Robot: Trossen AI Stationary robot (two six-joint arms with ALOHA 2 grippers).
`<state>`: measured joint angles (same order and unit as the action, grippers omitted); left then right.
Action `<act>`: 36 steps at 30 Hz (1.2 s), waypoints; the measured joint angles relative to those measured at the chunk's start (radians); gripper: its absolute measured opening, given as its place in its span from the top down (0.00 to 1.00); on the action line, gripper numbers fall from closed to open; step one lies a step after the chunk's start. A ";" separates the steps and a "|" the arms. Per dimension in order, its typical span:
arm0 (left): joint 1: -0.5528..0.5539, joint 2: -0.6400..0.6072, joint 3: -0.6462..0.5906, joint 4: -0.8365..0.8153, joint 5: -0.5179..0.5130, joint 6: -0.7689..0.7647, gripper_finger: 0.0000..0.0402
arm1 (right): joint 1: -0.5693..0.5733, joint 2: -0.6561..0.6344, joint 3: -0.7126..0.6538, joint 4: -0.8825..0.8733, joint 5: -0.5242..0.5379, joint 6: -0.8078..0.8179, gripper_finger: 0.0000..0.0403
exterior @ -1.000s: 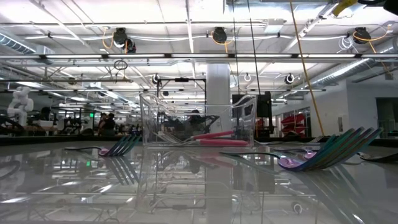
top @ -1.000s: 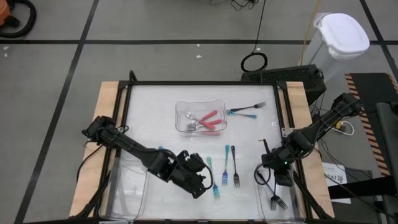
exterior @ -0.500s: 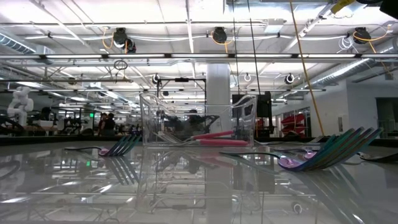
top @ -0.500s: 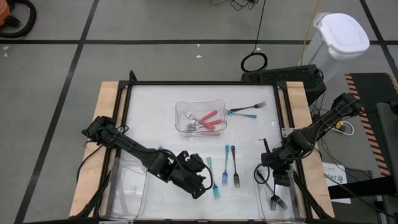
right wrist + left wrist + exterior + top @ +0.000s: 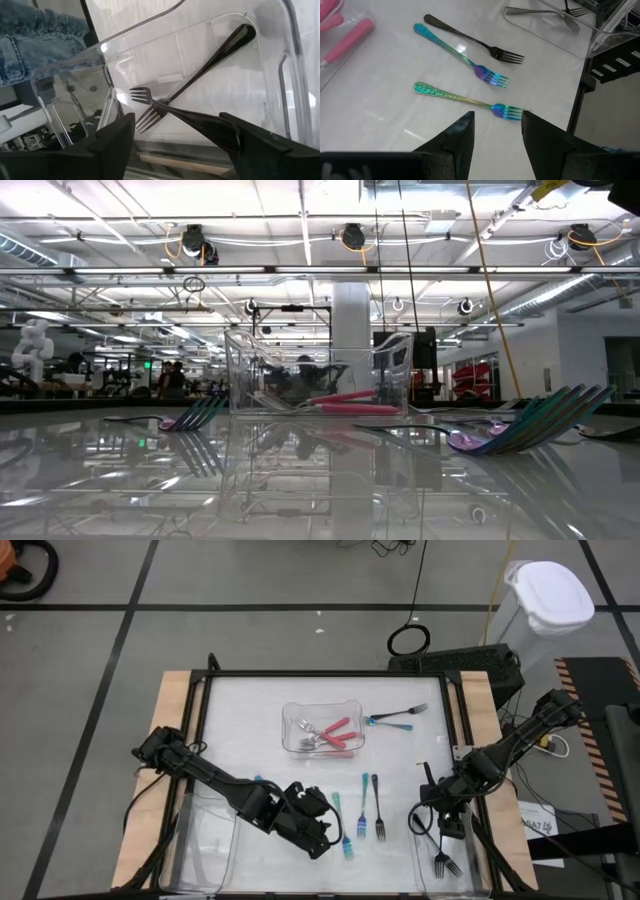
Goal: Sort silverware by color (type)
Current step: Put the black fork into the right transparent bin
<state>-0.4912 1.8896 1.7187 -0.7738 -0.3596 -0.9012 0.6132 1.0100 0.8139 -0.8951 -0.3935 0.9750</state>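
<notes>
Glossy white tabletop (image 5: 250,730), framed by a dark rail and pale wooden edges, is seen under both arms. The right gripper (image 5: 447,823) is held over a clear rectangular plastic tray (image 5: 470,875) at the table's near right corner, its two dark fingers (image 5: 117,134) opening with a dark fork's handle still between them, against the right finger. That fork crosses over another slim dark metal fork on the tray's floor, tines together, just below the gripper.

The left gripper (image 5: 325,830) hangs well above the tabletop, well to the left of that tray, its wedge-shaped fingers (image 5: 462,131) parted with nothing between them. Just beyond its tips an iridescent teal-and-gold fork (image 5: 467,101) with an embossed handle lies flat; beside that a blue-to-violet fork (image 5: 462,56) and a plain dark fork (image 5: 472,42) lie side by side, all between the left gripper and the corner tray.

Farther from the corner tray, toward the table's middle, a second clear tray (image 5: 322,730) with rounded corners holds pink-handled utensils (image 5: 338,732) mixed with silvery pieces. Just to its right, a teal-handled fork (image 5: 385,723) and a dark fork (image 5: 408,711) lie together on the bare surface. A third clear tray (image 5: 205,845) sits at the near left corner, under the left arm.
</notes>
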 joint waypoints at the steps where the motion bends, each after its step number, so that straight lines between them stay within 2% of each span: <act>1: 0.000 0.000 0.000 0.000 -0.004 0.000 0.60 | 0.000 0.000 0.002 -0.002 0.000 0.000 0.28; 5: 0.000 0.000 0.000 0.000 -0.016 0.001 0.60 | 0.000 0.000 0.041 -0.046 0.011 -0.024 0.27; 14: 0.000 0.000 0.000 0.000 -0.050 0.005 0.60 | 0.000 0.000 0.173 -0.241 0.111 -0.098 0.27; 20: 0.001 0.000 0.000 0.000 -0.079 0.027 0.60 | -0.001 0.000 0.253 -0.272 0.165 -0.094 0.27; 24: 0.001 0.000 0.000 0.000 -0.105 0.027 0.60 | -0.004 0.000 0.298 -0.253 0.229 -0.030 0.27; 32: 0.012 0.001 0.000 0.001 -0.143 0.027 0.60 | -0.058 0.022 0.329 -0.127 0.396 0.212 0.27; 36: 0.033 0.002 0.000 0.001 -0.172 0.052 0.60 | -0.104 0.054 0.329 -0.004 0.530 0.288 0.27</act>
<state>-0.4582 1.8915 1.7187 -0.7732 -0.5320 -0.8487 0.5094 1.0642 1.1427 -0.8994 0.1369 1.2628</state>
